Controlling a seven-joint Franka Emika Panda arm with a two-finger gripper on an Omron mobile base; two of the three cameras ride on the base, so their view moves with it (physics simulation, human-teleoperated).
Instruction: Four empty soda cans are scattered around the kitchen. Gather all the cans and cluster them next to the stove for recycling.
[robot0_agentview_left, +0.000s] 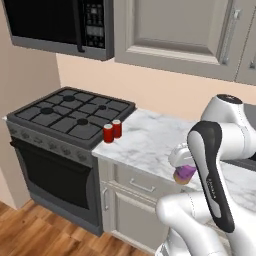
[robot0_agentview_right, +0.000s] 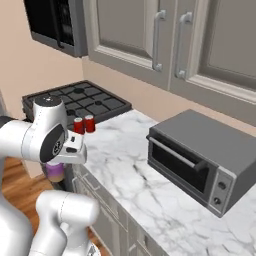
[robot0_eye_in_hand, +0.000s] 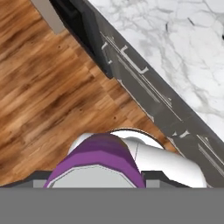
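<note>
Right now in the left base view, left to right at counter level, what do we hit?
Stove → two red soda cans at the counter's near-left edge → bare marble counter → purple soda can beside the arm.

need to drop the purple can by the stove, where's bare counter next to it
Bare marble runs from the two red cans rightward to the toaster oven, and behind them to the wall. Crowded only at the stove edge. The hand holds the purple can.

**How our cameras sit**

From behind the arm, our left base view faces the stove (robot0_agentview_left: 70, 116), our right base view the toaster oven (robot0_agentview_right: 202, 155); both share the marble counter (robot0_agentview_left: 150, 140). Our hand view looks straight down, high over wooden floor (robot0_eye_in_hand: 52, 87).
</note>
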